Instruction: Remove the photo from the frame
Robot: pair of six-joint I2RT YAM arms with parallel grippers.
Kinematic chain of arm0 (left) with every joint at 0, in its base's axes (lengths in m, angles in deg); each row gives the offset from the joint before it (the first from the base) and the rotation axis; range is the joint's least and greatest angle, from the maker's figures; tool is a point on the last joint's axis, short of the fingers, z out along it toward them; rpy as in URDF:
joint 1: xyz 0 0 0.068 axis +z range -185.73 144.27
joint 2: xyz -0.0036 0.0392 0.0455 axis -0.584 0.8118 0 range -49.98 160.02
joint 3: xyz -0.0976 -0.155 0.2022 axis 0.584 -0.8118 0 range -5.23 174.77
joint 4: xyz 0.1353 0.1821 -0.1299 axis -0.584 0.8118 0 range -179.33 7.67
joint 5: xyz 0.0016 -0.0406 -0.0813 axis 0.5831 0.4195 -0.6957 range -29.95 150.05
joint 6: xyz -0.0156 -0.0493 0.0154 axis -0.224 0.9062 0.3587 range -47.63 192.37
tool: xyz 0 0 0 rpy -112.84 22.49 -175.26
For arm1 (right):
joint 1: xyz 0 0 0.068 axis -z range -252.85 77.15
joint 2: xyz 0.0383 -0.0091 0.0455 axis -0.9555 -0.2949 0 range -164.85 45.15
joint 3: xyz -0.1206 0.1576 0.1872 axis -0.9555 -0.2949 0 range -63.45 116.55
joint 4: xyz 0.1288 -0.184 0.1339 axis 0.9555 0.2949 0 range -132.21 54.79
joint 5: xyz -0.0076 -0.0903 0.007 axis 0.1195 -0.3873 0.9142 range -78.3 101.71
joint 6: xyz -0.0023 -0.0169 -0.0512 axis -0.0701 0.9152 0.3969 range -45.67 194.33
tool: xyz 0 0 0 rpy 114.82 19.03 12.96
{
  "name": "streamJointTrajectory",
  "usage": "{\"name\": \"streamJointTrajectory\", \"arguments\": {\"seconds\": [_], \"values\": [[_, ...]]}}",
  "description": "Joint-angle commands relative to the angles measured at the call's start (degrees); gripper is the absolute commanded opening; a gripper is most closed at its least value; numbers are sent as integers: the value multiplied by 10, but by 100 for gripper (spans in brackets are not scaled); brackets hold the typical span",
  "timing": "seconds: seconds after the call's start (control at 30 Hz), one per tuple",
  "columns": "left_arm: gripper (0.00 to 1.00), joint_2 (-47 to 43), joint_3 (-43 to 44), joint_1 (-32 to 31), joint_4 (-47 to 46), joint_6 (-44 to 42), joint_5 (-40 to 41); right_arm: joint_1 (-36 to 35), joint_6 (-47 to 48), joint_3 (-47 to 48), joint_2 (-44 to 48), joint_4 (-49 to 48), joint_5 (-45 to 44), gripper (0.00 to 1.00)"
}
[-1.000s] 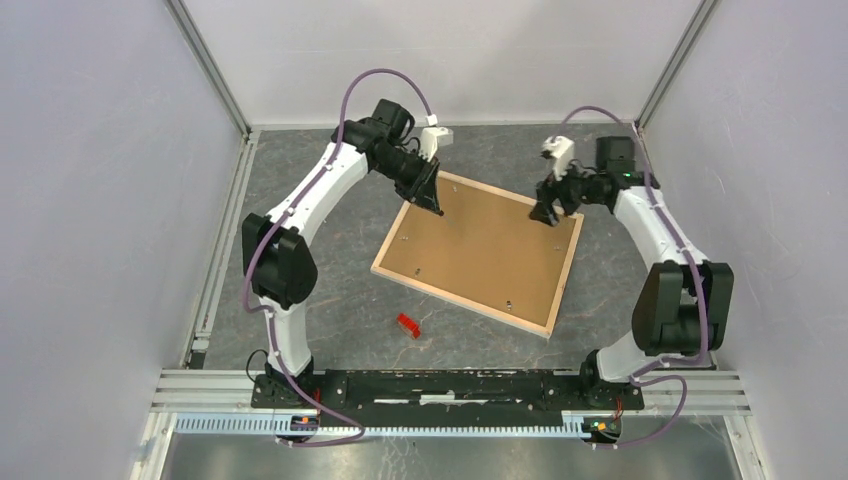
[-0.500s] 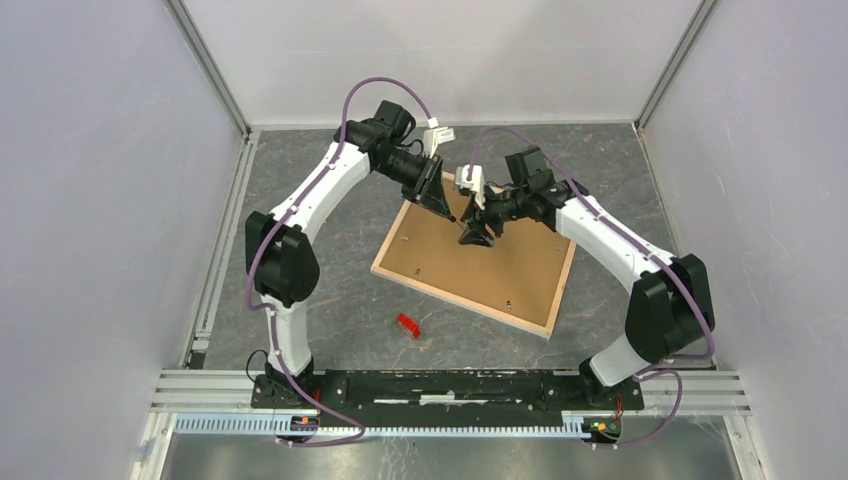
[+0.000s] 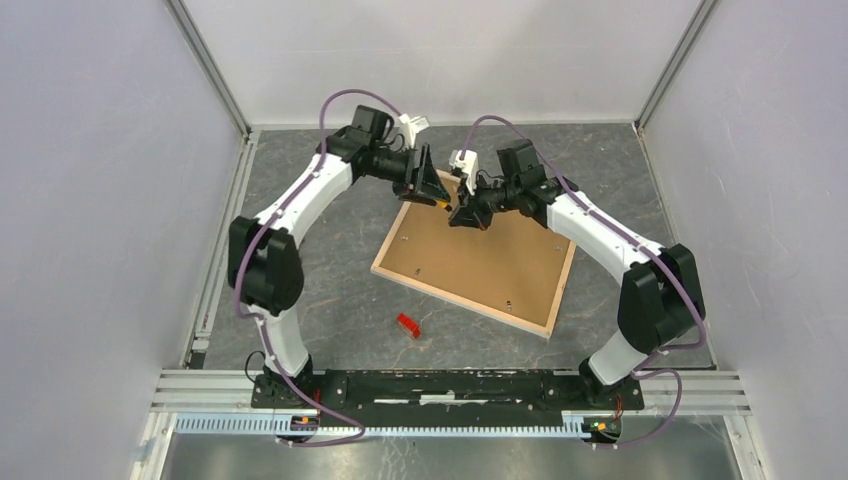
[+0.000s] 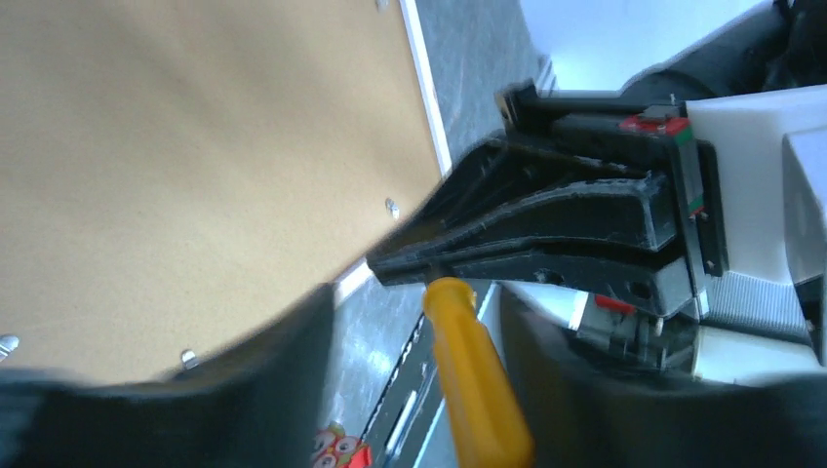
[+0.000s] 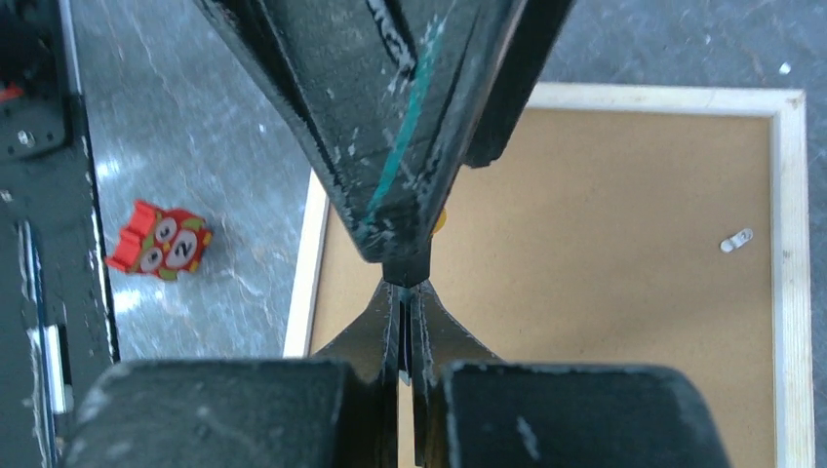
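The table [image 3: 330,290] has a grey, marbled top, closed in by plain white walls [image 3: 450,60] with an aluminium rail [image 3: 200,385] along the near edge where both arms are bolted. The frame [image 3: 461,301] lies back-up in the middle of the table, turned at an angle. Its pale wood edges surround a brown backing board [image 3: 490,265], and small metal tabs [image 5: 739,239] sit along the board's border. The photo does not show in any view. A small red owl toy [image 5: 161,244] lies on the bare top just off the frame's near-left edge.

The left arm rises from its base and arches up and to the right, with its wrist over the far side of the table. The right arm bends at the elbow and reaches back to the left. The two meet tip to tip above the frame's far corner. The left gripper [image 3: 438,198] points right and down, and the right gripper [image 3: 455,216] points left, facing it.

The left jaws stand apart — wider than the yellow tool handle [image 4: 478,380] lying between them. The right jaws are pressed together at the outer end of that handle. Whether they pinch a shaft there cannot be told, as the spot is hidden by the fingers.
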Motion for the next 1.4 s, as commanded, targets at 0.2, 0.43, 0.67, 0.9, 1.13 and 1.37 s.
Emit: {"name": "streamJointTrajectory", "arguments": {"seconds": [0.2,0.43,0.67,0.9,1.13,1.37], "values": [[81,-97,-123,30,-358,286,75,16,-297,-22,6,-259,26,0],[58,-94,-142,30,-415,327,77,16,-347,-18,-9,-306,44,0],[20,-100,-147,29,-408,305,70,15,-368,-20,-17,-329,47,0],[2,-113,-70,39,-146,77,136,20,-218,22,0,-196,-37,49],[2,-104,-41,67,88,-136,316,28,-100,17,68,-134,-215,92],[2,-67,-73,111,148,-250,480,30,-66,-47,123,-163,-501,98]]}}
